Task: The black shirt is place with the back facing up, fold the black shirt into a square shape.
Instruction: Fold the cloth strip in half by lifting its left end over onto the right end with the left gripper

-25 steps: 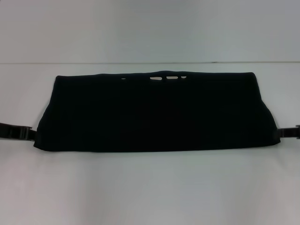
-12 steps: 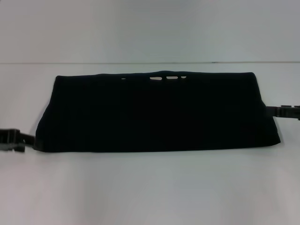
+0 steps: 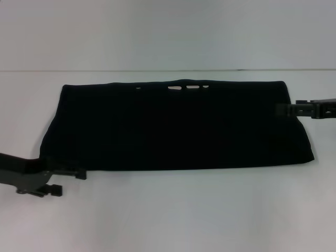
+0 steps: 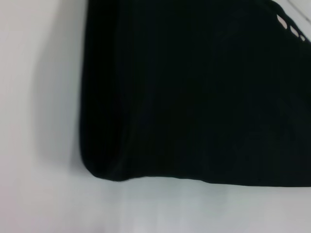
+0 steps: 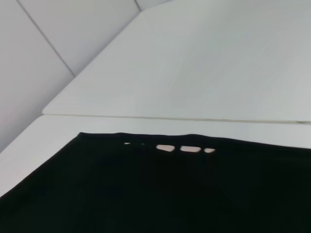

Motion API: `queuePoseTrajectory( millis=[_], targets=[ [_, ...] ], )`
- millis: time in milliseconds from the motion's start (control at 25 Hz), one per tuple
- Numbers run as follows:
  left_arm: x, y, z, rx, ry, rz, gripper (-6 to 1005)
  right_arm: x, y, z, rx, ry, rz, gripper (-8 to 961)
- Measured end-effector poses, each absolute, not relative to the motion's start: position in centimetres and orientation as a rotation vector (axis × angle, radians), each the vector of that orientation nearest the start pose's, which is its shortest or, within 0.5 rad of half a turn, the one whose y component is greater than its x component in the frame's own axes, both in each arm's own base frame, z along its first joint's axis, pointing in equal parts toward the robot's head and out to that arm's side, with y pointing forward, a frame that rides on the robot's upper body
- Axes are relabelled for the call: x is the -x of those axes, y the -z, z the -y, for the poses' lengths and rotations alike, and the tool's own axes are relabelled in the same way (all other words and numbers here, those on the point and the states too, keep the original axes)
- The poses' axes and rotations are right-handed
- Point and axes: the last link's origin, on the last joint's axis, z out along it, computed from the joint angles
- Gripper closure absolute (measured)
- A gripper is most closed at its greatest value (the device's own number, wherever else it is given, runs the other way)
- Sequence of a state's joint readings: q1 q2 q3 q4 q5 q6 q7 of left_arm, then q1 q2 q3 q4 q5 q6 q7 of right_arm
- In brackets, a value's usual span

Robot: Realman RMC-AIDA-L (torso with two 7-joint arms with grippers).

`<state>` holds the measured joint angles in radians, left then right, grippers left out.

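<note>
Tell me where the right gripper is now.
In the head view, the right gripper is on the right side, its tip over the black shirt's right edge, near the far corner.

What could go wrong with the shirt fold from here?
1. The left tool sits at the shirt's near left corner while the right tool is farther back on the right edge; uneven grips could skew the fold.
2. The shirt is already folded into a wide band; a tool might catch only the top layer and pull the layers apart.
</note>
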<state>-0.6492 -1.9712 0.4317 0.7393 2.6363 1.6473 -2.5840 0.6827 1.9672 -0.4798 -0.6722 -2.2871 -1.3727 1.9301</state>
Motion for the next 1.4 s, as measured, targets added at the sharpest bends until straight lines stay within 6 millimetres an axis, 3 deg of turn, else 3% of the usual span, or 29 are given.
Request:
queuePoseTrajectory(
  millis=[320,600,840,1400],
  targets=[
    [31.4,-6.2,-34.5,-2.048,-0.389,-2.584,94,-27.2,-6.2,-40.2,2.394,-0.468,-1.161,25],
    [33.2,-6.5,-34.2,-1.806,-0.598,-2.739,94,-27.0,-6.3,-40.4,2.403,-0.464,-1.128,26],
    [34.4,-6.7,-33.6,-1.666,-0.653,-2.837,94,-27.1,-6.4,-40.7,2.392,-0.457,-1.107,26],
    [35.2,-5.7,-33.9,-1.598,-0.693,-2.904,93,-27.2,-5.9,-40.8,2.383,-0.448,-1.085,26]
  ],
)
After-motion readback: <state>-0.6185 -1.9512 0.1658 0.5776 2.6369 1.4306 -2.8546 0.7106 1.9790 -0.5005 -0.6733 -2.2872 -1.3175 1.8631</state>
